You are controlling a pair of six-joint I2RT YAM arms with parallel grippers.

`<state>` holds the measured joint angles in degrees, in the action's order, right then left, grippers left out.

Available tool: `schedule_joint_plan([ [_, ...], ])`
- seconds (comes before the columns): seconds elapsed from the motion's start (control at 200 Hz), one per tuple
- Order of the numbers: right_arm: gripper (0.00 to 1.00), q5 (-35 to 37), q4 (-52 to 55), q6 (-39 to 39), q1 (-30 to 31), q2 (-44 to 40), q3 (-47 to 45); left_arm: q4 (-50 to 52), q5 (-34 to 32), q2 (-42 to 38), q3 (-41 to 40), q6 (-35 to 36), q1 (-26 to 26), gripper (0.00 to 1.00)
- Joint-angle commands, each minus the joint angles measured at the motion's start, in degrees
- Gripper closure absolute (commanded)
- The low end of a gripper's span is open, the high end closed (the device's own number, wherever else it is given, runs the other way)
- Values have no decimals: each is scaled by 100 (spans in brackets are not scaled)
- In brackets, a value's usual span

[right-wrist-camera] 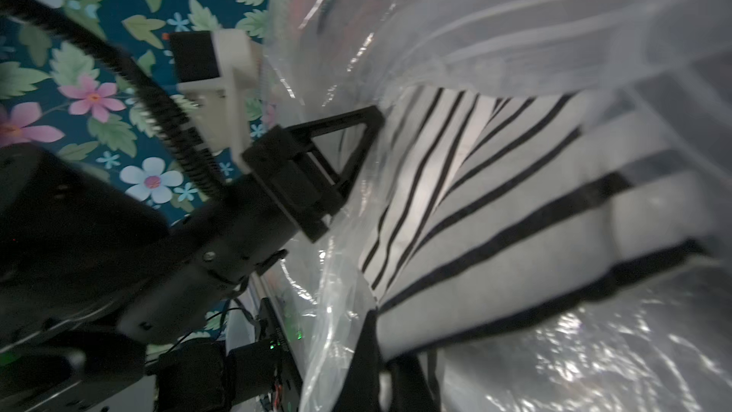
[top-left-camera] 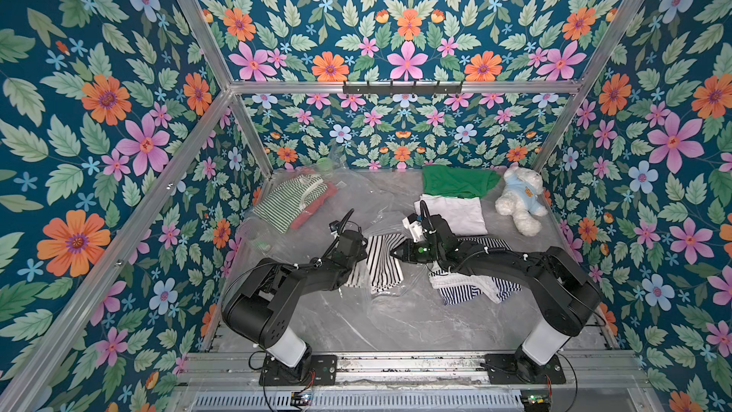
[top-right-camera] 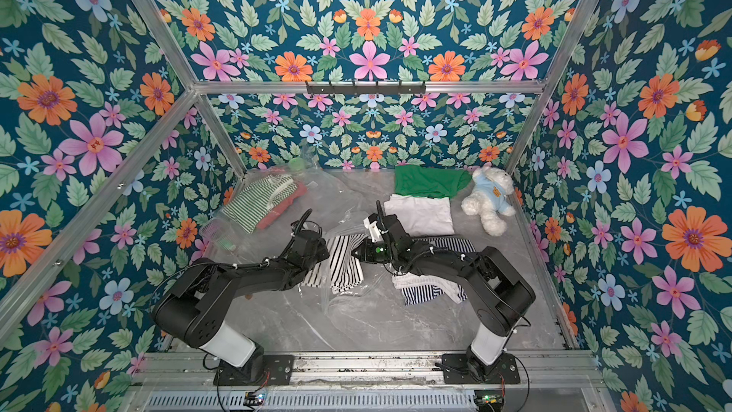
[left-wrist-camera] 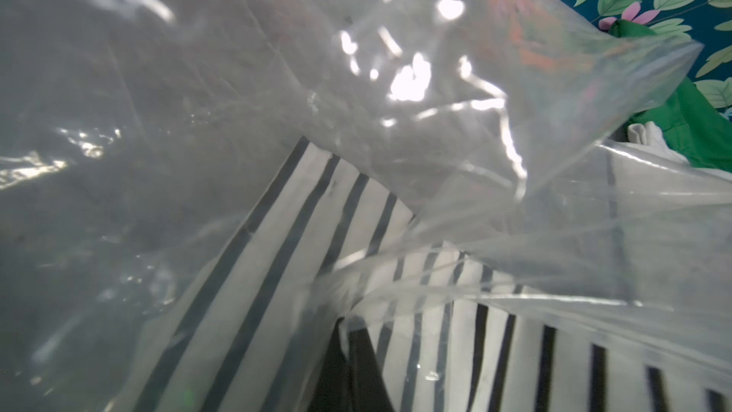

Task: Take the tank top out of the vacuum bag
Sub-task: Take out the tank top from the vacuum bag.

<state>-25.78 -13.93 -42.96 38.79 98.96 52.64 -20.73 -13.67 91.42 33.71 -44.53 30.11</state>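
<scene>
The clear, crinkly vacuum bag (top-left-camera: 386,313) (top-right-camera: 340,303) lies mid-table, and the black-and-white striped tank top (top-left-camera: 382,267) (top-right-camera: 344,261) lies in its open mouth. My left gripper (top-left-camera: 366,249) (top-right-camera: 328,249) is shut on a fold of the bag's film, which shows pinched at the tips in the left wrist view (left-wrist-camera: 350,326). Facing it from the right, my right gripper (top-left-camera: 393,252) (top-right-camera: 353,252) is shut on the tank top's edge (right-wrist-camera: 515,200), with striped cloth running between its fingers (right-wrist-camera: 386,350). Bag film (left-wrist-camera: 356,73) (right-wrist-camera: 554,13) drapes over the cloth.
A second clear bag holding green-striped and red clothes (top-left-camera: 293,204) lies at the back left. Back right are a green shirt (top-left-camera: 455,181), a folded white garment (top-left-camera: 455,214) and a white teddy bear (top-left-camera: 519,200). Navy-striped clothes (top-left-camera: 475,289) lie under my right arm.
</scene>
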Motion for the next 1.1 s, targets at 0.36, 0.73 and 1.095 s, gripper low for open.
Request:
schedule_joint_plan([
  [0.36,49,-210,-1195,-1461,-396,898,-605,359,15,43,-14,-36,9,100],
  [0.73,66,-722,-2217,-1950,-403,1471,-597,394,22,35,4,-20,4,100],
  [1.095,100,-723,-1945,-1284,-309,451,-890,456,-35,-19,4,-16,4,100],
])
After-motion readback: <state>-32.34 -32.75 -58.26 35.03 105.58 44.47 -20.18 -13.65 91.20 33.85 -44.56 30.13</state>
